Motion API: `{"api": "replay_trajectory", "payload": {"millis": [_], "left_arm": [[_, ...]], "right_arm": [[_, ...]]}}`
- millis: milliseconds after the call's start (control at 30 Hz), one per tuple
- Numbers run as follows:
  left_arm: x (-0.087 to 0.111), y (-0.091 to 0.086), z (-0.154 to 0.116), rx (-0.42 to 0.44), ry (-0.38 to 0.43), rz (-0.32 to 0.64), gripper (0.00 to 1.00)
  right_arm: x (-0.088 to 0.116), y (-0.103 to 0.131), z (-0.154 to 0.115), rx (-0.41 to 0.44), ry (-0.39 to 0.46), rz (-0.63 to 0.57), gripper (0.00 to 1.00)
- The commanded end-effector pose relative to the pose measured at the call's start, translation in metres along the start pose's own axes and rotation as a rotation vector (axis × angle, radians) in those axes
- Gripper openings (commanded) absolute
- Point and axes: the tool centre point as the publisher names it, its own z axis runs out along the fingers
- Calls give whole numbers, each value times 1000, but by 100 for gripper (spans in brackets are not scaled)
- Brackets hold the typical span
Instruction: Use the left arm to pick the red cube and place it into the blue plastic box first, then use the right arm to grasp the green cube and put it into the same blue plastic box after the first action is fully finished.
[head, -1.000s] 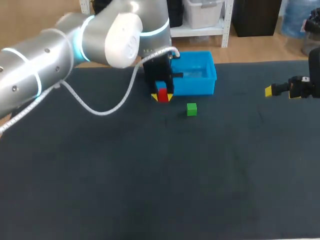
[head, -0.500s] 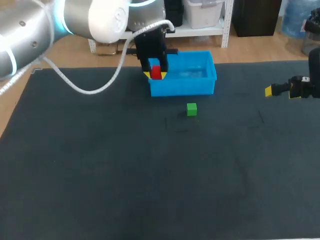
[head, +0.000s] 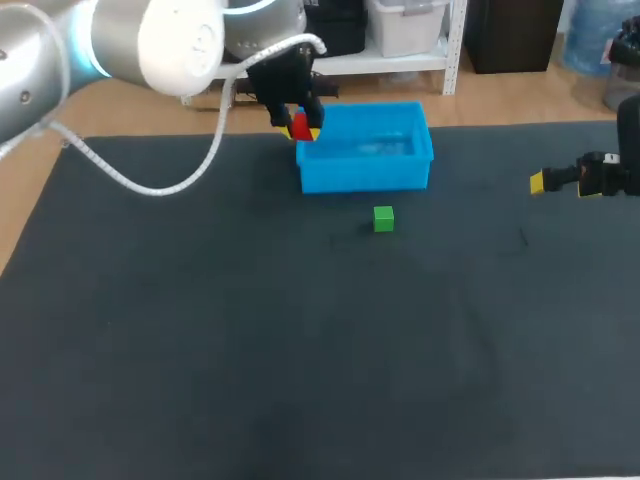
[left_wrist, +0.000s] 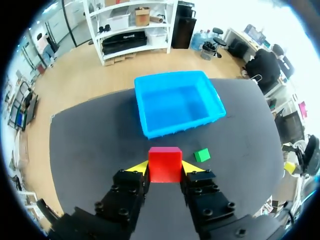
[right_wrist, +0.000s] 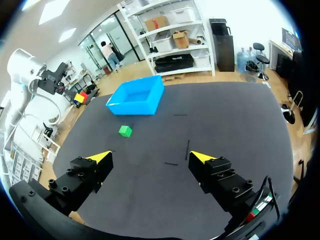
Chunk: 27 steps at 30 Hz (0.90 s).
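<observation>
Dark tabletop (head: 200, 350) fills my view; my left gripper (head: 303, 129) is clamped on the red cube (left_wrist: 165, 164), with the blue plastic box (left_wrist: 170, 129) just ahead of its fingers. My right gripper (right_wrist: 150, 156) is spread wide and holds nothing, the green cube (right_wrist: 125, 131) well ahead of it.

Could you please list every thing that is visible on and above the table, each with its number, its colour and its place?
red cube: one, red, held off the table near the left end of the box, not in it.
blue plastic box: one, blue, on the far part of the table; nothing visible inside.
green cube: one, green, on the table in front of the box, apart from it.
table: one, dark surface, under everything.
left end effector: one, black with yellow tips, shut on the red cube.
right end effector: one, black with yellow tips, open, holding nothing, at the table's right side, away from both cubes.
</observation>
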Motion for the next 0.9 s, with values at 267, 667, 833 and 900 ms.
{"api": "replay_trajectory", "payload": {"millis": [267,667,833,900], "left_arm": [[-5,8,2,28,-58,41,0],[-41,12,45,66,-59,59,0],[-58,13,65,66,-68,69,0],[-64,13,72,69,-70,71,0]], "right_arm": [[0,0,0,-1,1,-1,100],[0,0,0,-1,1,-1,100],[0,0,0,-1,1,-1,100],[0,0,0,-1,1,-1,100]]}}
